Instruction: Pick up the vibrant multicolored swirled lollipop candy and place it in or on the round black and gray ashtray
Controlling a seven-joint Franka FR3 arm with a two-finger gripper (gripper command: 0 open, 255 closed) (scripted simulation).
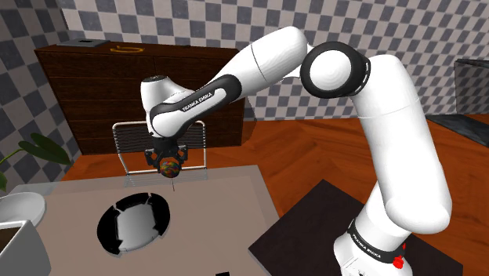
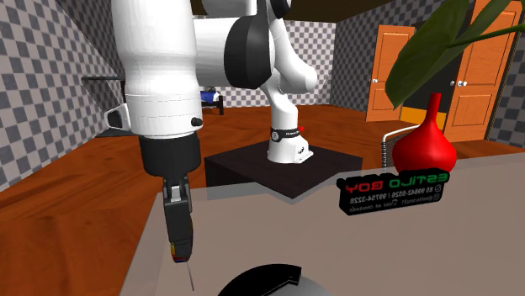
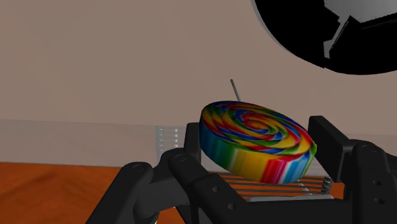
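The lollipop (image 1: pixel 169 165), a thick disc swirled in red, blue, yellow, green and orange, is clamped between the two fingers of the gripper (image 1: pixel 169 160) and hangs in the air over the far part of the desk (image 1: pixel 223 219).

Going from the shoulder view's left, a green plant (image 1: pixel 27 150) leans in at the edge with a white pot (image 1: pixel 22 210) below it. Next comes the ashtray (image 1: pixel 106 229), round, black-rimmed with a grey bowl and notches in its rim, lying flat on the desk. The lollipop hangs beyond it and a little to its right, apart from it, with a wire rack (image 1: pixel 129 137) and a dark wooden dresser (image 1: pixel 94 86) behind. The white arm (image 1: pixel 274 59) arches on to the right and drops to its stand (image 1: pixel 313 227).

In the second exterior view the gripper (image 2: pixel 178 227) points straight down at the left. The lollipop (image 2: pixel 175 249) shows edge-on between the fingers, and its thin stick (image 2: pixel 189 273) points down towards the desk. The ashtray (image 2: pixel 265 282) peeks in at the bottom edge, and a black sign (image 2: pixel 391 192) and a red vase (image 2: pixel 425 150) stand to the right.

In the wrist view the fingers (image 3: pixel 191 145) press both sides of the lollipop (image 3: pixel 254 137), with the ashtray (image 3: pixel 292 44) on the desk ahead.
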